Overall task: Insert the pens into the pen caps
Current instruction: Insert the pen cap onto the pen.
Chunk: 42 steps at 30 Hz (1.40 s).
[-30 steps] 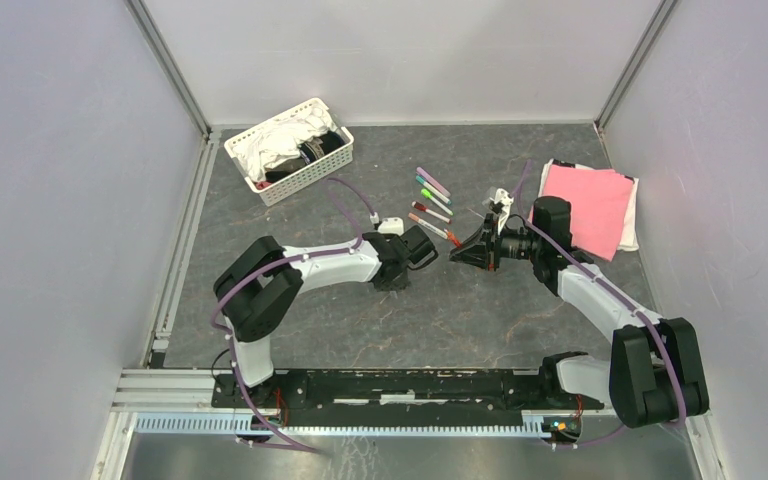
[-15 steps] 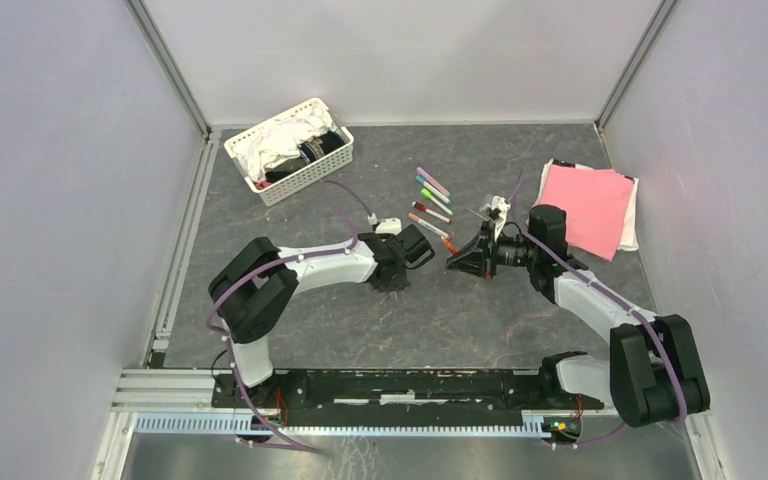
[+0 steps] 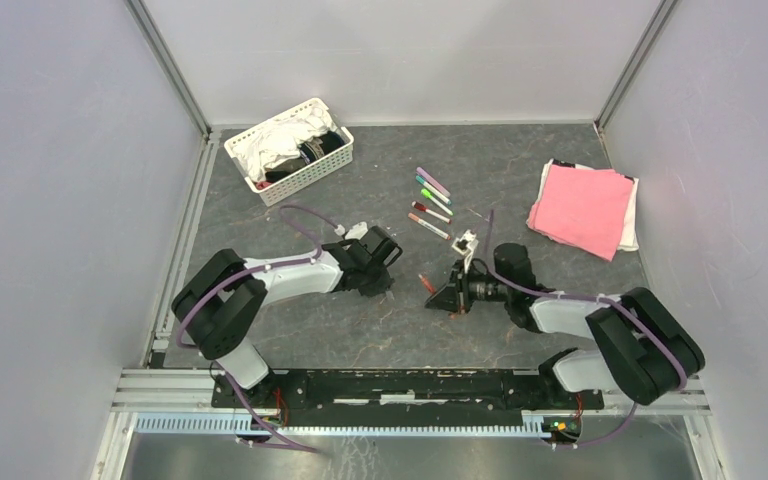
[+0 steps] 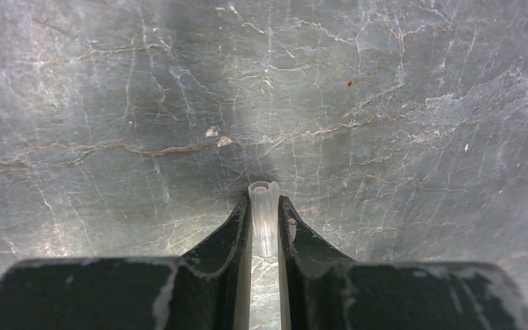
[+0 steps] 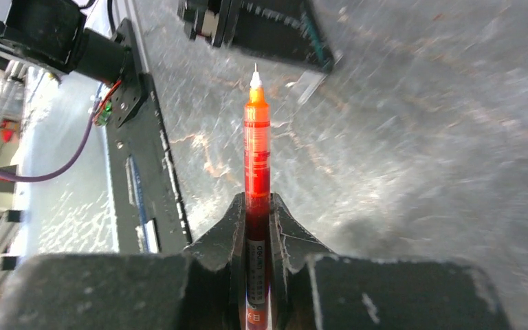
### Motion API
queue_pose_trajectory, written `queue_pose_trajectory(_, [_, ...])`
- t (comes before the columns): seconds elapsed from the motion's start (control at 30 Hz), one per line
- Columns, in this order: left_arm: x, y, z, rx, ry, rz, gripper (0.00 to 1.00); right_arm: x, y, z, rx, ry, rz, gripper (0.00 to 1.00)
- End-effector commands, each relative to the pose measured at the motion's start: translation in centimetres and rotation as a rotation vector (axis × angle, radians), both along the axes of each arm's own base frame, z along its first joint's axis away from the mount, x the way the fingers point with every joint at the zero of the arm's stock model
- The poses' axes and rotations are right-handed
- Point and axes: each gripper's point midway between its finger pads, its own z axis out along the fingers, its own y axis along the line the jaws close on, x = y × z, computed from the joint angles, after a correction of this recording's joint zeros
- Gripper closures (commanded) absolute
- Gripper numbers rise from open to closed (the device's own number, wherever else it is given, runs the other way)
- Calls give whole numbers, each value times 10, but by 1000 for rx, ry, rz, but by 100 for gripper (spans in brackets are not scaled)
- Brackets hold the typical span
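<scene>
Left wrist camera gives us what the overhead can't: the left fingers [image 4: 242, 218] are nipped tight on a small clear cap [image 4: 264, 194], its open end poking out past the tips over the grey surface [image 3: 400, 335]. On the right wrist view, the right fingers [image 5: 236, 214] are clamped on one orange pen [image 5: 257, 130], its white tip bare and leading. From above, that pen points toward the left arm, close but apart. That's one cap and one pen in hand, plus what looks like five pens [image 3: 431, 203] lying in a tight row farther back, capped. A white basket [image 3: 290, 150] sits back left, a pink cloth [image 3: 582, 205] back right.
</scene>
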Motion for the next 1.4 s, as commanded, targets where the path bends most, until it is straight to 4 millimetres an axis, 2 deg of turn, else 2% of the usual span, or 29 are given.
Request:
queue_pose_trajectory(0.0, [-12, 18, -20, 13, 81, 141, 98, -11, 19, -18, -32, 129, -44, 100])
queue_pose_trajectory(0.2, [-13, 14, -28, -45, 91, 200, 98, -35, 38, -51, -139, 377, -54, 100])
queue_pose_trajectory(0.4, [-20, 19, -39, -39, 121, 210, 98, -38, 49, -56, -143, 487, -71, 100])
queue_pose_trajectory(0.87, [-31, 22, -51, -67, 156, 232, 98, -32, 41, -78, -254, 577, -174, 100])
queue_pose_trajectory(1.17, [-32, 35, -55, -48, 160, 259, 98, -30, 33, -75, -270, 575, -222, 100])
queue_pose_trajectory(1.37, [-31, 36, -56, -48, 161, 261, 98, -31, 30, -77, -274, 580, -234, 100])
